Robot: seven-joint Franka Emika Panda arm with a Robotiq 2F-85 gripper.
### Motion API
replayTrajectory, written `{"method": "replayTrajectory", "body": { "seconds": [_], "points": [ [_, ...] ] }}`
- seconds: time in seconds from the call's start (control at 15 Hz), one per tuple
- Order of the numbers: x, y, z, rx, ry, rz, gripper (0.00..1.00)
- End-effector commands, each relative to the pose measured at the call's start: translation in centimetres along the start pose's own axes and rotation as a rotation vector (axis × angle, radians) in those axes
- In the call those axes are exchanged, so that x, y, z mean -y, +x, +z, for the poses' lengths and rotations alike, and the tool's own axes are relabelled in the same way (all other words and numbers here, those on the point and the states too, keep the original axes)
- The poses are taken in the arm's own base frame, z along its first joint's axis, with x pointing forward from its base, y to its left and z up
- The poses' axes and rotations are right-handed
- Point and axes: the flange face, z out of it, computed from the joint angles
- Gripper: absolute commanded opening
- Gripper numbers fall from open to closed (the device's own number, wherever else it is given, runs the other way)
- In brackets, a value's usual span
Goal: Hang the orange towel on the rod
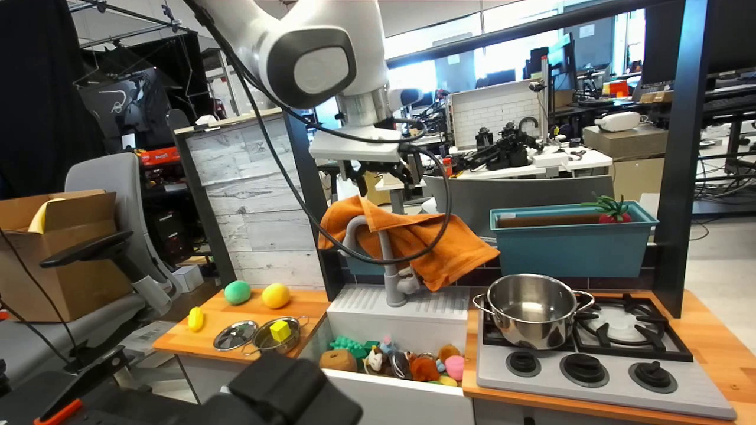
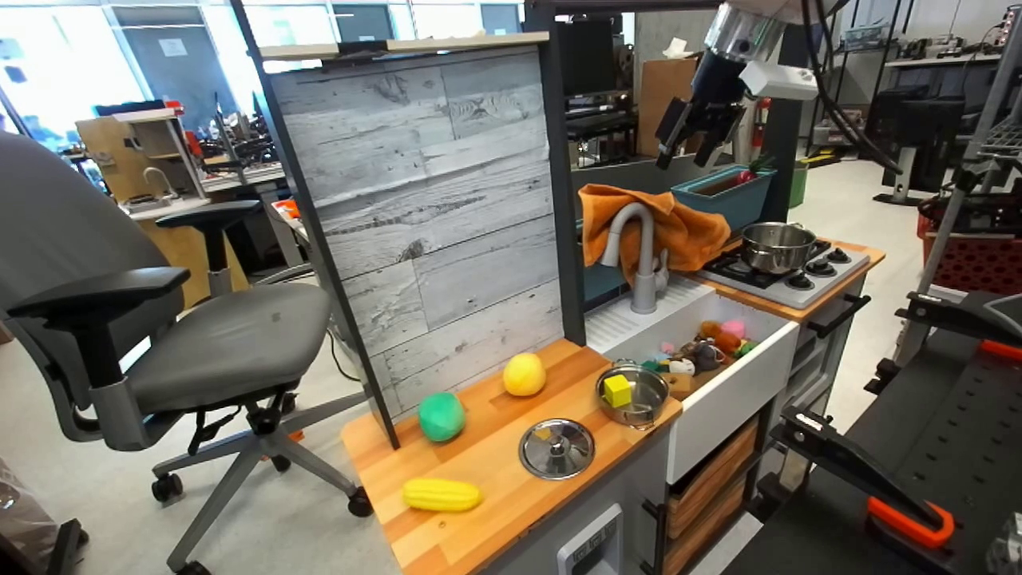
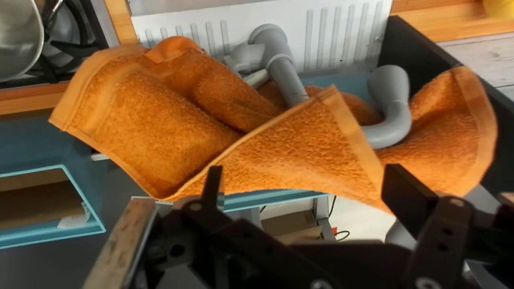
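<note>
The orange towel [image 1: 455,242] lies rumpled over and behind the grey faucet [image 1: 393,283], its right end hanging down towards the sink's back ledge. It also shows in an exterior view [image 2: 691,231] and spread wide in the wrist view [image 3: 148,116], with one folded corner near the faucet's bend [image 3: 389,116]. Whatever bears the towel is hidden beneath it; I cannot make out a rod there. My gripper [image 1: 384,184] is open and empty above the towel, pointing down; it also shows in an exterior view [image 2: 683,160]. In the wrist view its fingers [image 3: 305,176] stand wide apart.
A teal planter [image 1: 570,251] is right of the towel. A steel pot [image 1: 522,319] stands on the stove [image 1: 596,389]. Dark posts [image 1: 679,159] and a top bar [image 1: 508,32] frame the counter. The sink [image 2: 734,391] holds several toys. A loose arm cable [image 1: 446,206] hangs before the towel.
</note>
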Motion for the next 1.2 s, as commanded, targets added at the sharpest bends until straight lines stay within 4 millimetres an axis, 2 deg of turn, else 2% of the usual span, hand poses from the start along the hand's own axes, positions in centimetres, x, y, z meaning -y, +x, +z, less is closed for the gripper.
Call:
{"method": "replayTrajectory", "body": {
  "seconds": [0.0,0.33,0.4,0.47,0.53,0.67,0.87,1.0,1.13],
  "points": [
    [-1.1,3.3,5.5,-0.009,-0.046,-0.034,1.0],
    [-0.5,5.4,10.6,0.023,-0.089,-0.055,1.0],
    [-0.4,5.6,11.3,0.034,-0.093,-0.046,0.92],
    [-0.4,5.8,11.9,0.052,-0.1,-0.037,0.74],
    [-0.3,5.9,12.1,0.078,-0.092,-0.021,0.68],
    [-0.1,6.2,11.9,0.129,-0.064,0.014,0.5],
    [-0.2,7.0,10.5,0.167,-0.023,0.05,0.27],
    [-0.4,7.6,9.2,0.166,-0.004,0.063,0.14],
    [-0.6,8.0,7.0,0.172,0.02,0.074,0.01]
  ]
}}
